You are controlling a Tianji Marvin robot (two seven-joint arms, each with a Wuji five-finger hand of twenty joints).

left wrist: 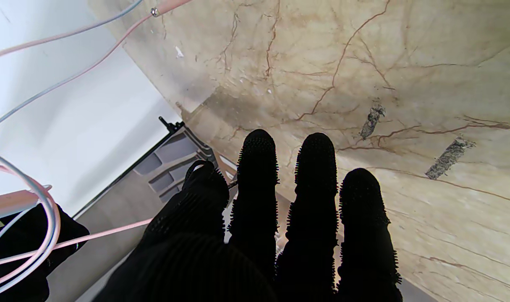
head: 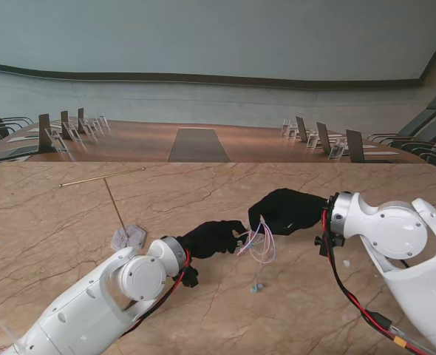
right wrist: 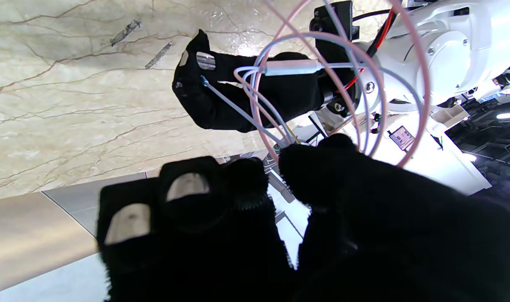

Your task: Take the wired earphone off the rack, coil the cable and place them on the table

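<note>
**Coiled cable held between two hands above the desk**

The earphone cable (head: pixel 258 240) hangs in loose loops between the two black-gloved hands, over the middle of the marble desk (head: pixel 48 222). It is thin and two-toned, pale pink and pale blue-grey strands running side by side. In the right wrist view the loops (right wrist: pixel 364 63) form a wide, open ring several turns deep, with a short pale pink cylindrical piece (right wrist: pixel 290 67) set in line on the strands.

The right hand (head: pixel 286 210) pinches the gathered strands between its thumb and curled fingers (right wrist: pixel 238 176); the loops fan out just beyond the fingertips. The left hand (head: pixel 212 238) faces it, close by. In the right wrist view a blue-grey strand runs to the left hand (right wrist: pixel 221 96) and meets its fingertips, so it seems to grip the cable there, though the exact hold is hard to see. In the left wrist view three fingers (left wrist: pixel 259 176) are stretched out nearly straight and side by side, with pink and blue strands (left wrist: pixel 49 218) curving past the thumb side.

One end of the cable drops from the loops to a small blue-grey piece (head: pixel 257 288) lying on the desk, nearer to me than the fingers.

The rack (head: pixel 127 236), a thin gold post with a crossbar on a flat pale base, stands on the desk to the left of the left hand, well apart from the cable.
</note>
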